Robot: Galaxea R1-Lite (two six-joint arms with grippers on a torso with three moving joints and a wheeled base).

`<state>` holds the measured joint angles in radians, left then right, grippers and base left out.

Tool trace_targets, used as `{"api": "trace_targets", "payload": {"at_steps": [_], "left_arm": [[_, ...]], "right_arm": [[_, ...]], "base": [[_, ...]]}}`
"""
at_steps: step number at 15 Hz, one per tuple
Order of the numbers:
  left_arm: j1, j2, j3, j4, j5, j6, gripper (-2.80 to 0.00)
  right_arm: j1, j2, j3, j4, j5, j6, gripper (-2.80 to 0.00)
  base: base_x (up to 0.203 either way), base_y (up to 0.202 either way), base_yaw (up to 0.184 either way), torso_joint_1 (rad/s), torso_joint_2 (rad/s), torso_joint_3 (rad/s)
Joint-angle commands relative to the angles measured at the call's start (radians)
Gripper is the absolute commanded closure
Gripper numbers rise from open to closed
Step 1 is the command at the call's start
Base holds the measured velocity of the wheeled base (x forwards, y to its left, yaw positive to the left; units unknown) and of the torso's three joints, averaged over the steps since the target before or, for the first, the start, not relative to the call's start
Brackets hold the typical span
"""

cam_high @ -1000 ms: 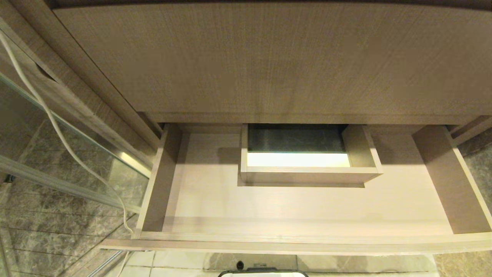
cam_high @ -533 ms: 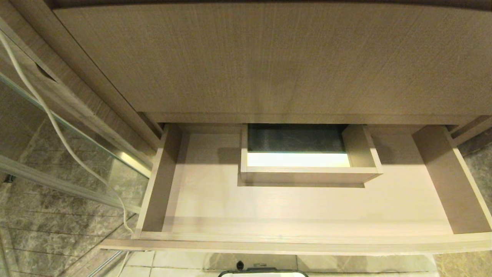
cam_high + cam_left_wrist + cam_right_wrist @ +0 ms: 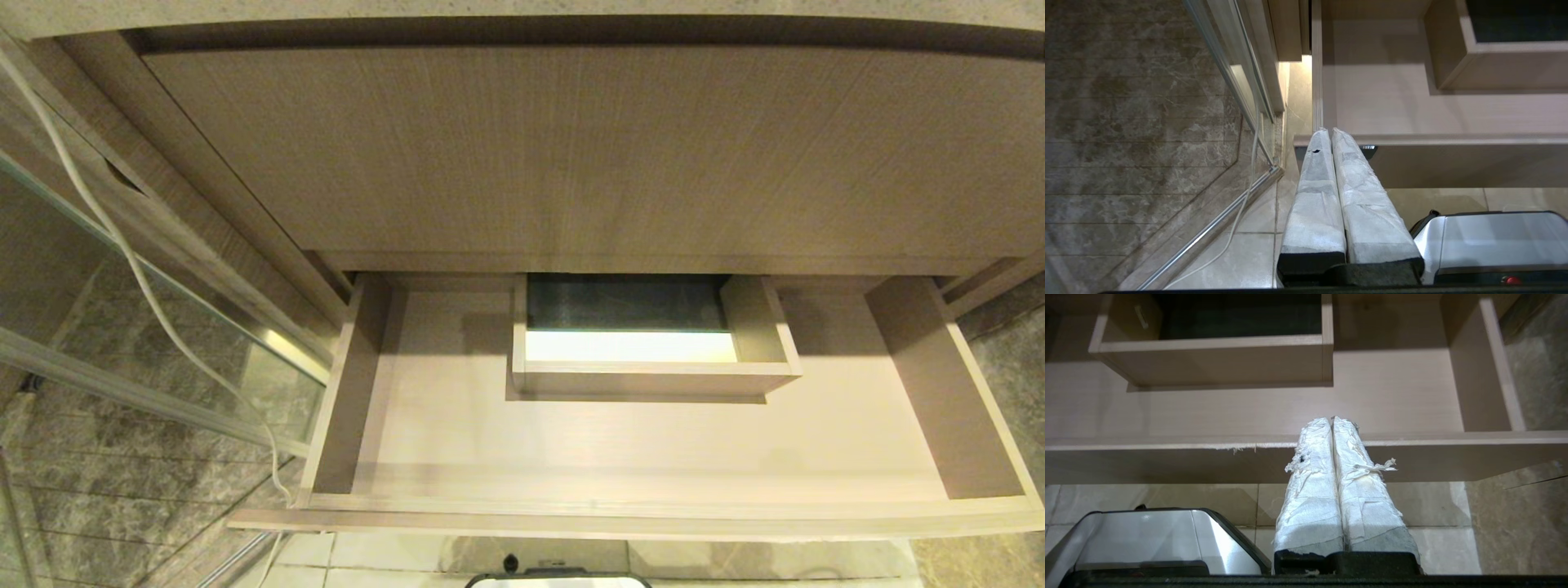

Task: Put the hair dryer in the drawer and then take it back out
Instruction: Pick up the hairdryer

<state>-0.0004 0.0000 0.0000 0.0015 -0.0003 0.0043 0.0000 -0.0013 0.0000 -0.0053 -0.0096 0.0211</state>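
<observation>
Drawer [image 3: 653, 441] open: pale wood-grain, boxed rectangular cut-out.

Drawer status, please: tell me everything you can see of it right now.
The drawer is pulled well out from under the taller wood-grain panel. It is wide and shallow, of pale wood-grain board, with a flat handleless front and plain side walls. A boxed rectangular cut-out rises from its floor at the back centre, open to a dark floor below. No hair dryer or other loose thing shows inside. A white cable hangs by its left front corner; whether the two touch is unclear.
</observation>
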Motion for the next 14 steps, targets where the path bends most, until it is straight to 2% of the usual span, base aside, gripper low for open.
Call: {"api": "trace_targets", "payload": {"at_steps": [1, 3, 7, 14], "left_arm": [[0.0, 0.0, 0.001, 0.0, 0.0, 0.0, 0.0], [0.0, 0.0, 0.002, 0.0, 0.0, 0.0, 0.0], [0.0, 0.0, 0.001, 0.0, 0.0, 0.0, 0.0], [0.0, 0.0, 0.001, 0.0, 0.0, 0.0, 0.0]], "right_arm": [[0.0, 0.0, 0.002, -0.001, 0.0, 0.0, 0.0], [0.0, 0.0, 0.001, 0.0, 0.0, -0.001, 0.0], [0.0, 0.0, 0.001, -0.002, 0.0, 0.002, 0.0], [0.0, 0.0, 0.0, -0.002, 0.0, 0.002, 0.0]], "base": [[0.0, 0.0, 0.0, 0.254, -0.46, -0.204], [0.0, 0.0, 0.0, 0.265, -0.47, -0.207], [0.0, 0.0, 0.0, 0.107, -0.49, -0.215], [0.0, 0.0, 0.0, 0.368, -0.51, -0.236]]}}
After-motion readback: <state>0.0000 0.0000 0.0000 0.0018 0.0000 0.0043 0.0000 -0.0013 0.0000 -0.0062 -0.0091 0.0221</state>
